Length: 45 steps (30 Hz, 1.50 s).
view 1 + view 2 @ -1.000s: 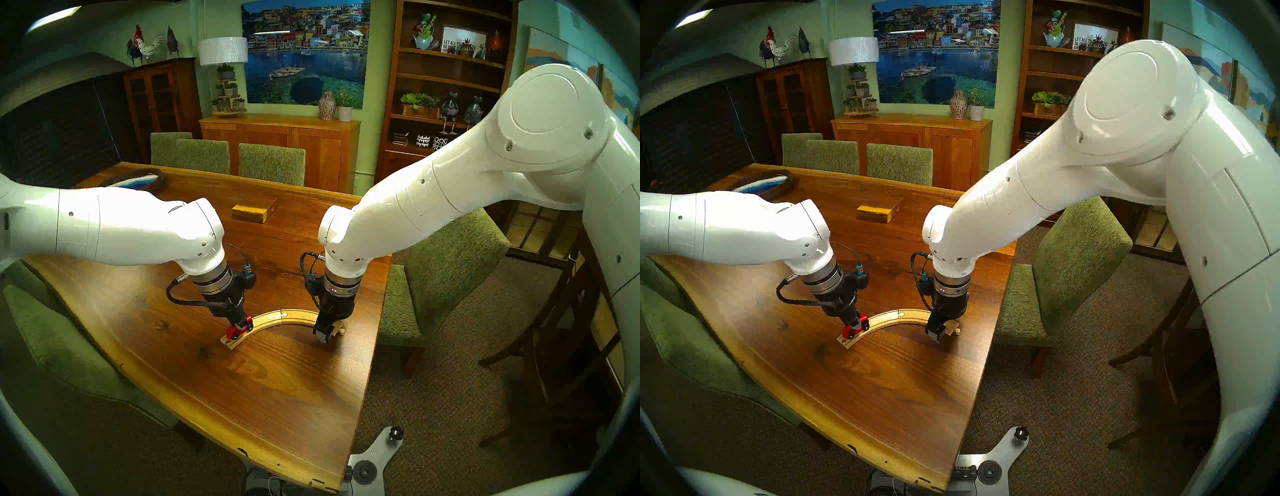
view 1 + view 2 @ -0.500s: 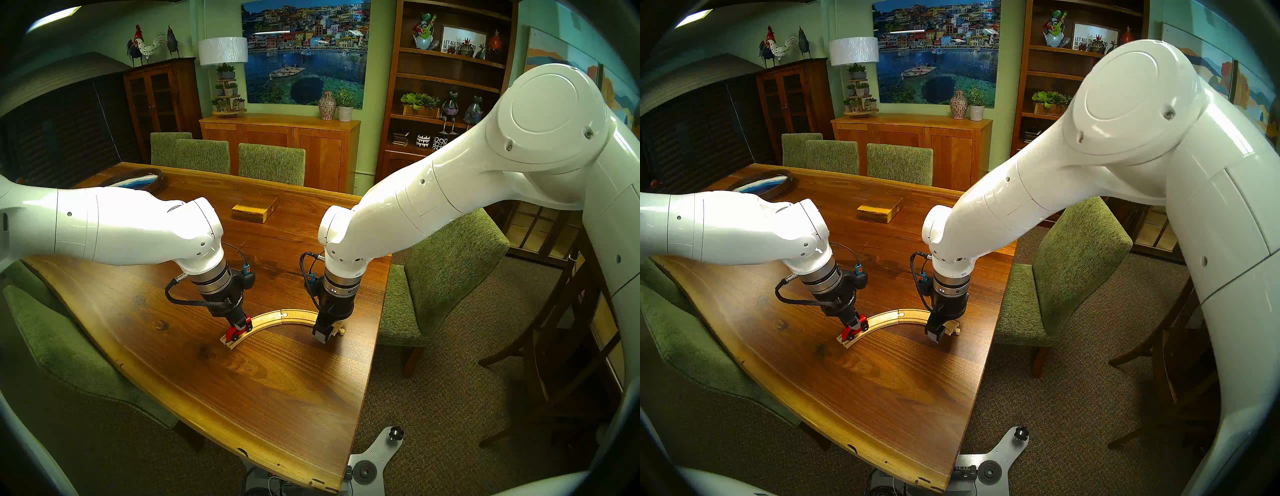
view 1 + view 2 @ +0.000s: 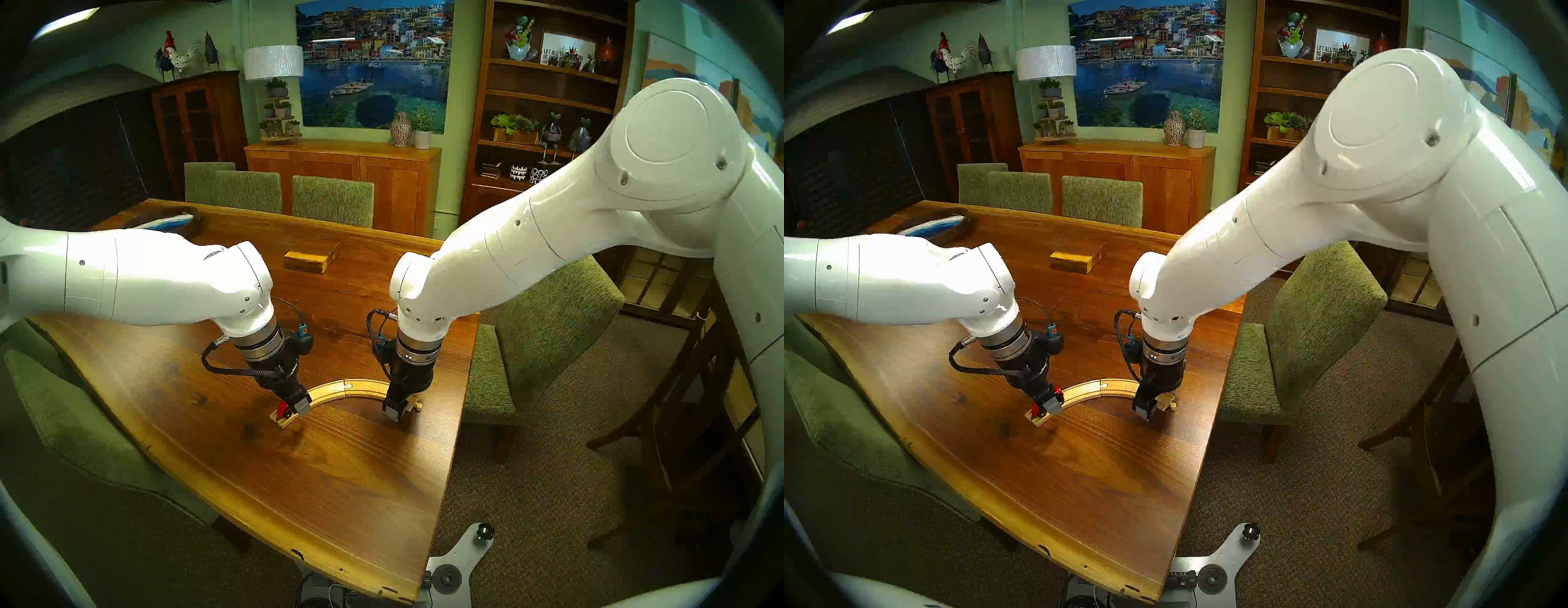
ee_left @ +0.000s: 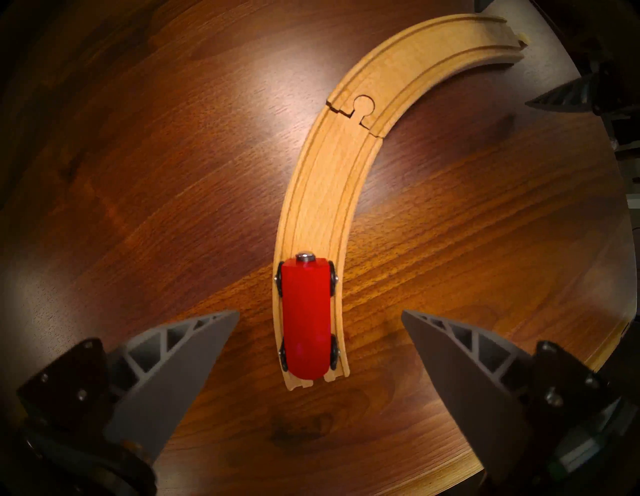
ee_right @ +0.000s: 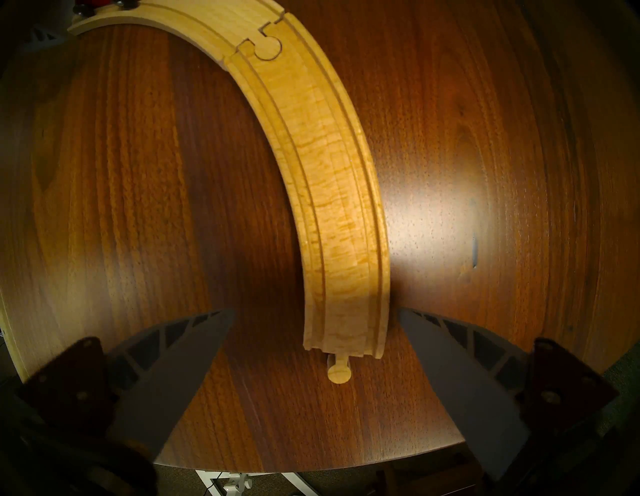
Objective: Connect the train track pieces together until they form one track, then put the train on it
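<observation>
Left wrist view shows you the train (image 4: 306, 317) seated in the grooves of the joined track (image 4: 332, 180), so your left pincer (image 4: 320, 317) stands wide open around it, holding nothing. Your right pincer (image 5: 313, 317), also spread and empty, straddles the track's peg end on the tabletop (image 5: 138, 173).

Green-walled dining room (image 3: 263, 25), green chairs (image 3: 333, 201), wooden bookshelf (image 3: 551, 97), carpet (image 3: 530, 488).
</observation>
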Each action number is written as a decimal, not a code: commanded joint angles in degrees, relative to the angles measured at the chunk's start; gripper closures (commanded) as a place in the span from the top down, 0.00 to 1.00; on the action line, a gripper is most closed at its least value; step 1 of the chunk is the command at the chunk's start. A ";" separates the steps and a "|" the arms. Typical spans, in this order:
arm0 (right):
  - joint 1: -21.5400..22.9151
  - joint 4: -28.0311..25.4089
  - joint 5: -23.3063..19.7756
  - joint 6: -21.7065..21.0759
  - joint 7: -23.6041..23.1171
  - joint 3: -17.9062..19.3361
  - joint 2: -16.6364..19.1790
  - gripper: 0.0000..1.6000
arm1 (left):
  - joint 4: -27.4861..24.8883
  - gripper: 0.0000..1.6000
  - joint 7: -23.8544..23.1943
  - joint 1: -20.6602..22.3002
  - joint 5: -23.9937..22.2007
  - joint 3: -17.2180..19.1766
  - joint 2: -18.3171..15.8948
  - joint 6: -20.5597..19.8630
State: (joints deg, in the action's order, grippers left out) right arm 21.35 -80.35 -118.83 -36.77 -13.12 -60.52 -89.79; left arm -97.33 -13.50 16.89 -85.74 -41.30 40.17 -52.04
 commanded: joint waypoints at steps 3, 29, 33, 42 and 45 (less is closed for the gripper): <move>1.43 0.40 0.12 0.09 -0.03 0.43 0.24 1.00 | -5.10 1.00 0.01 6.66 1.17 1.65 -5.40 -1.26; 2.61 -0.63 -0.13 -0.60 0.45 0.87 0.24 1.00 | -9.27 0.77 -2.92 8.44 6.65 -1.44 -12.92 -2.96; 2.51 -0.54 -0.03 -0.61 0.36 0.88 0.37 1.00 | -9.01 0.36 -2.90 7.96 6.64 -1.45 -12.52 -2.96; 4.70 -2.73 0.47 -0.27 0.76 1.10 1.23 1.00 | -8.19 0.00 -2.85 6.88 6.54 -1.58 -11.68 -2.96; 5.61 -3.40 0.45 -0.51 1.03 1.18 1.40 1.00 | -8.04 0.00 -2.90 6.80 6.53 -1.58 -11.59 -2.96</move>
State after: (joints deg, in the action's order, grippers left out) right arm 22.72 -82.41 -118.53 -37.26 -12.57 -60.15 -89.39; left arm -105.84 -16.41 22.95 -78.78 -43.70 27.85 -55.10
